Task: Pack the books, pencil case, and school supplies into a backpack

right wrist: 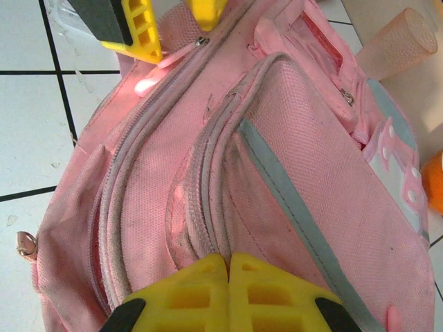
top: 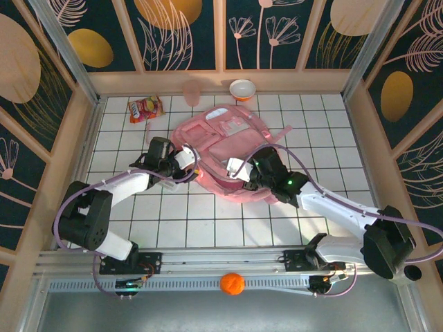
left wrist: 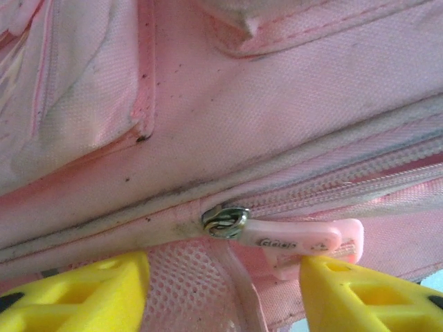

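Note:
The large pink backpack [top: 225, 149] lies in the middle of the tiled table. My left gripper [left wrist: 221, 290] is open at its left side, one yellow finger on each side of the mesh below the metal zip slider [left wrist: 225, 221]. The pink zip pull [left wrist: 297, 238] lies just above the right finger. From the right wrist the left gripper [right wrist: 173, 24] is beside the same pull [right wrist: 166, 59]. My right gripper [right wrist: 228, 266] is shut, pinching a ridge of zip trim in the middle of the backpack. A slim whitish-pink oblong, likely the pencil case [top: 148, 130], lies left of the backpack. Books and school supplies are out of view.
A red-and-yellow snack packet [top: 145, 107] lies at the back left. A pink cup [top: 192, 90] and an orange-rimmed bowl [top: 242, 88] stand by the back wall. A pink strap [top: 284, 131] trails right of the backpack. Wooden walls close three sides.

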